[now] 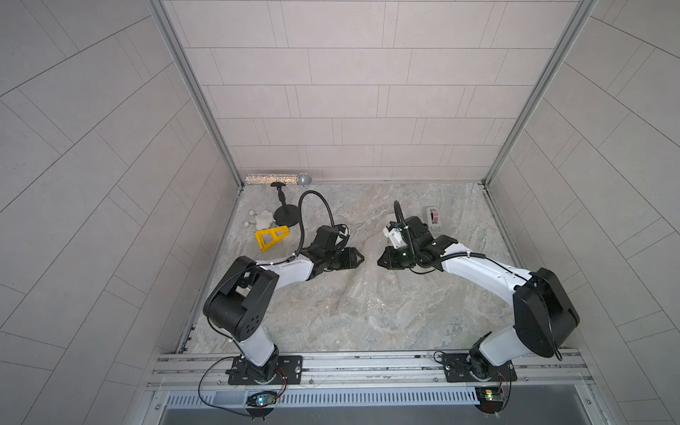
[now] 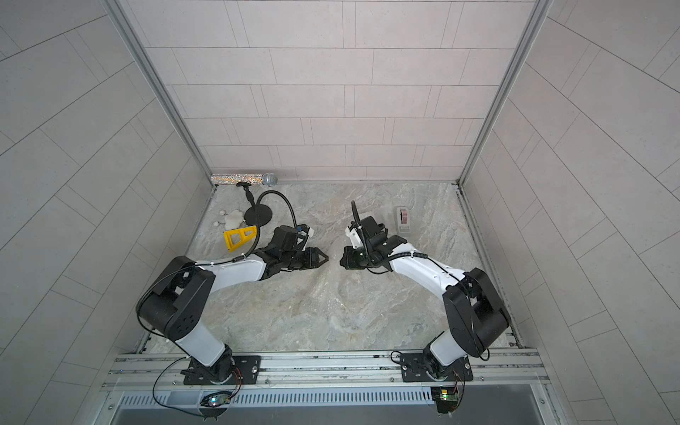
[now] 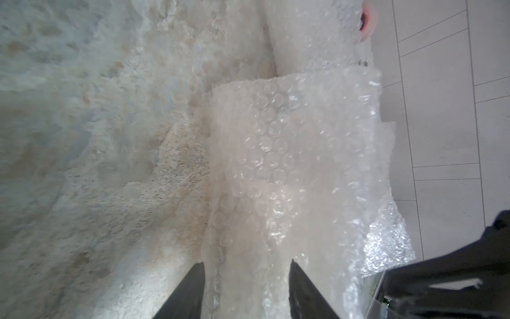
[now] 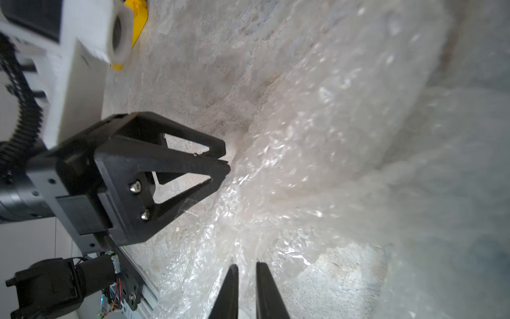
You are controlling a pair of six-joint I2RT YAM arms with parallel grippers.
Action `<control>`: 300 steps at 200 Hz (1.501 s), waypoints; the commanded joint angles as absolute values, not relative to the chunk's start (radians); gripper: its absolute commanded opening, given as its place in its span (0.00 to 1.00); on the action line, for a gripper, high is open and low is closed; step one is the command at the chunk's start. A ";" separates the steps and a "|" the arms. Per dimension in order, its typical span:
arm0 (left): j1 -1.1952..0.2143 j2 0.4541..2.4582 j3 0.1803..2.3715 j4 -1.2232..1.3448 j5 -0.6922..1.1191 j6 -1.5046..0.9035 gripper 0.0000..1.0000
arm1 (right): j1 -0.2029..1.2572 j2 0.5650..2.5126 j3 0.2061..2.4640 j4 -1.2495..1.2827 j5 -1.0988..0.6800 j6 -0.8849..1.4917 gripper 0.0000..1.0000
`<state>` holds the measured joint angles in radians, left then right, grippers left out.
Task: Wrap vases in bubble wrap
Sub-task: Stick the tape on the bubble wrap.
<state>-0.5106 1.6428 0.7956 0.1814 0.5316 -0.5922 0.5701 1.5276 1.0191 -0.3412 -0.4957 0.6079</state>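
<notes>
Thin transparent bubble wrap (image 1: 358, 292) lies spread over the grey-beige marble-look tabletop (image 1: 423, 316), mid-table between the 2 arms. In both top views it shows only as faint shiny creases. The wrist views show the bubbles clearly.

Left gripper (image 1: 362, 258) is low over the centre, its tip facing the right gripper (image 1: 379, 262), with a small gap between them. In the left wrist view the left gripper (image 3: 245, 265) is half spread with both fingers (image 3: 193, 290) against a rolled bundle of wrap (image 3: 289, 165) that fills the gap. What is rolled inside cannot be told.

In the right wrist view the right gripper (image 4: 246, 265) has its 2 fingers (image 4: 229, 290) a narrow slit apart, with crumpled wrap (image 4: 317, 152) at the tips. Whether they pinch it cannot be told.

Back-left clutter, clear of the wrap:
- glittery silver microphone (image 1: 279, 179) along the back wall
- black round-base stand (image 1: 286, 217)
- white lumpy piece (image 1: 264, 219)
- yellow plastic triangular bracket (image 1: 272, 239), just beside the left arm's cable

Grey tape dispenser with pink roll (image 2: 403, 220) sits back-right, near the right wrist. Its pink roll (image 3: 367, 24) peeks past the bundle in the left wrist view. The right wrist view alone shows the left gripper (image 4: 226, 158) side-on.
</notes>
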 commanded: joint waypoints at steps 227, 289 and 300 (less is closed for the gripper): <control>-0.538 1.457 0.597 0.134 0.565 -0.653 0.49 | 0.621 1.867 1.275 -0.303 -0.480 0.534 0.02; -0.555 1.479 0.589 0.162 0.557 -0.664 0.49 | 0.650 1.954 1.352 -0.437 -0.359 0.441 0.02; -0.560 1.481 0.588 0.167 0.551 -0.667 0.49 | 0.658 1.963 1.372 -0.471 -0.328 0.420 0.01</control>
<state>-0.5461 1.4696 0.6048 0.1383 0.5583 -0.6598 0.6384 1.9404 1.3338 -0.3573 -0.4240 0.4870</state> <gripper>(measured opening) 0.492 0.042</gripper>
